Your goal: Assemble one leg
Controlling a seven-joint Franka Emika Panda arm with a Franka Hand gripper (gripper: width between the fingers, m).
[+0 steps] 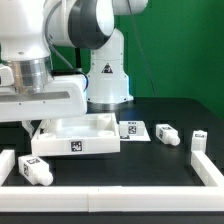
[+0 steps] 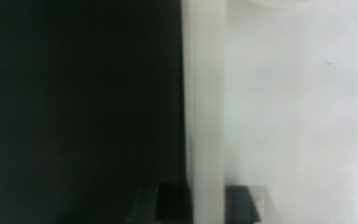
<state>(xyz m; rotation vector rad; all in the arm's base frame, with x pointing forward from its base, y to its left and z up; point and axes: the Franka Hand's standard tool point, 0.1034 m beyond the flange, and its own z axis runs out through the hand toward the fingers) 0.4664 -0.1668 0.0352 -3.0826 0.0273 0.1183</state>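
The large flat white square panel (image 1: pixel 78 132) lies at the middle of the table with a tag on its front edge. My gripper (image 2: pixel 206 196) is at the panel's end on the exterior view's left, where the fingers show below the white hand body (image 1: pixel 45 98). In the wrist view the panel's edge (image 2: pixel 204 100) runs between the two dark fingers (image 2: pixel 169 202), which close on it. Three legs lie loose: one (image 1: pixel 165 133) and another (image 1: pixel 197 138) on the exterior view's right, one (image 1: pixel 33 168) at the front left.
The marker board (image 1: pixel 132 129) lies just beside the panel on the exterior view's right. Low white walls (image 1: pixel 110 195) border the work area at front, left and right. The robot's base (image 1: pixel 106 75) stands behind the panel.
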